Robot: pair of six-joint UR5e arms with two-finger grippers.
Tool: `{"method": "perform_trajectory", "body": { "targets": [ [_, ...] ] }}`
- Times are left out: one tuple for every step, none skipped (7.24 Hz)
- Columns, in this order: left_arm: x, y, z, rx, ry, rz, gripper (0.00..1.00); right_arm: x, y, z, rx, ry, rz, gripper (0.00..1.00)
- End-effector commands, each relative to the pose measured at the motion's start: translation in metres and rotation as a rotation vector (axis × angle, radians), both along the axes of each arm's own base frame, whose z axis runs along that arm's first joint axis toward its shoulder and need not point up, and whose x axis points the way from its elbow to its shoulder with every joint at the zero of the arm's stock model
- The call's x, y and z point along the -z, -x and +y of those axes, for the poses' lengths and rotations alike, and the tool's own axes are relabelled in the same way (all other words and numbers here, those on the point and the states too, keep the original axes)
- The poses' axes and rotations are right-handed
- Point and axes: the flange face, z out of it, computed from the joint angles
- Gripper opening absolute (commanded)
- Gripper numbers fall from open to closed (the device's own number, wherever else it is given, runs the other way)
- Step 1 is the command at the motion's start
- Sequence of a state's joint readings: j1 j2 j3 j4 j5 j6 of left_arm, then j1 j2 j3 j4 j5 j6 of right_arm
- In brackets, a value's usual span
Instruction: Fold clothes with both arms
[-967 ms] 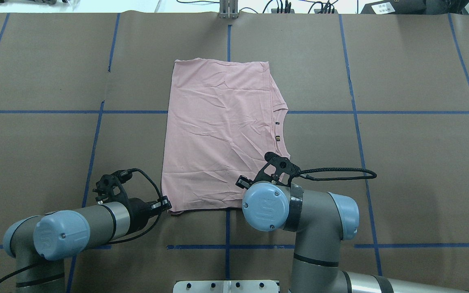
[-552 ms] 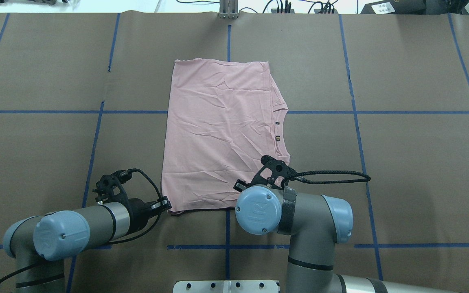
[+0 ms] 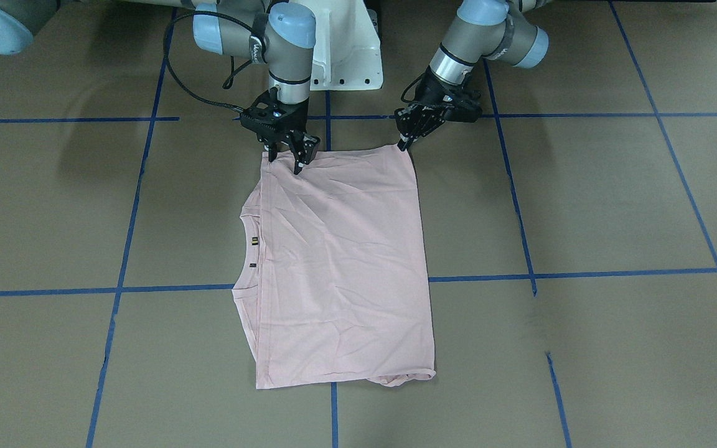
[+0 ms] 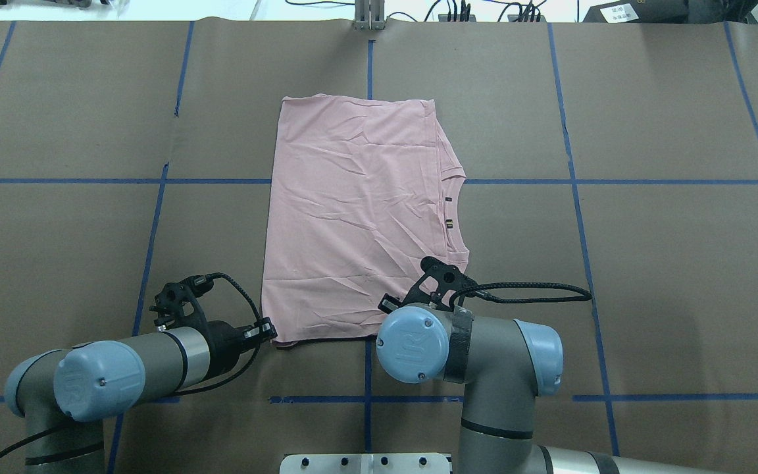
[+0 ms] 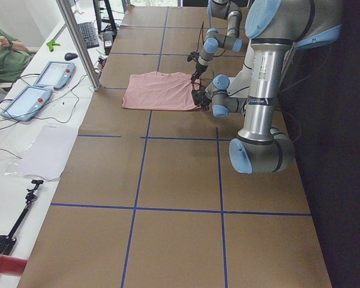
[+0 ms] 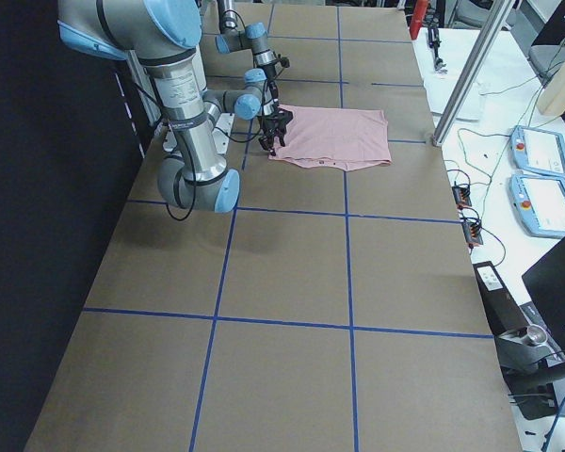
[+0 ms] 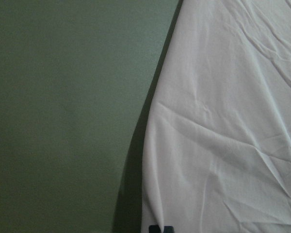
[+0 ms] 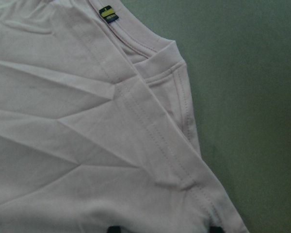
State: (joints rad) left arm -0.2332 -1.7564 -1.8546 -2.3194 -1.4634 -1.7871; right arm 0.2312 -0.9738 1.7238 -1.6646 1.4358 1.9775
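Note:
The pale pink T-shirt (image 4: 353,217) lies folded and flat, plain side up, at the table's middle; it also shows in the front view (image 3: 340,267). Its neckline with a small label (image 8: 108,13) faces the robot's right. My left gripper (image 3: 403,144) sits at the near left corner (image 4: 272,334), shut on the hem, as the left wrist view (image 7: 161,228) shows. My right gripper (image 3: 285,160) is open, its fingers straddling the near right corner by the sleeve seam (image 8: 165,228). In the overhead view its fingers are partly hidden under the wrist.
Brown paper with blue tape lines (image 4: 576,182) covers the table. The white pedestal base (image 3: 346,56) stands behind the shirt's near edge. A metal post (image 5: 78,42), tablets (image 5: 39,84) and a seated person (image 5: 0,54) are at the far side.
My right arm has lowered its gripper a little at the shirt's near right corner. The left arm and the shirt have not moved.

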Motion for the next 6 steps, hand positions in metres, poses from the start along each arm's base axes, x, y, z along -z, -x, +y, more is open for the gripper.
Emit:
{"method": "perform_trajectory", "body": {
  "targets": [
    [0.000, 0.000, 0.000, 0.000, 0.000, 0.000, 0.00, -0.001, 0.001, 0.001, -0.014, 0.011, -0.004, 0.00],
    [0.000, 0.000, 0.000, 0.000, 0.000, 0.000, 0.00, 0.001, 0.000, 0.001, -0.014, 0.010, -0.010, 0.00],
    [0.000, 0.000, 0.000, 0.000, 0.000, 0.000, 0.00, 0.003, -0.001, 0.001, -0.014, 0.009, -0.015, 0.00],
    [0.000, 0.000, 0.000, 0.000, 0.000, 0.000, 0.00, 0.007, -0.005, 0.001, -0.017, 0.005, -0.025, 0.00],
    [0.001, -0.001, 0.001, -0.003, 0.000, 0.001, 0.00, 0.009, -0.006, 0.000, -0.018, 0.004, -0.031, 0.00],
    [0.001, -0.001, 0.001, -0.003, 0.000, 0.001, 0.00, 0.010, -0.007, 0.000, -0.018, 0.004, -0.032, 0.00]
  ]
}}
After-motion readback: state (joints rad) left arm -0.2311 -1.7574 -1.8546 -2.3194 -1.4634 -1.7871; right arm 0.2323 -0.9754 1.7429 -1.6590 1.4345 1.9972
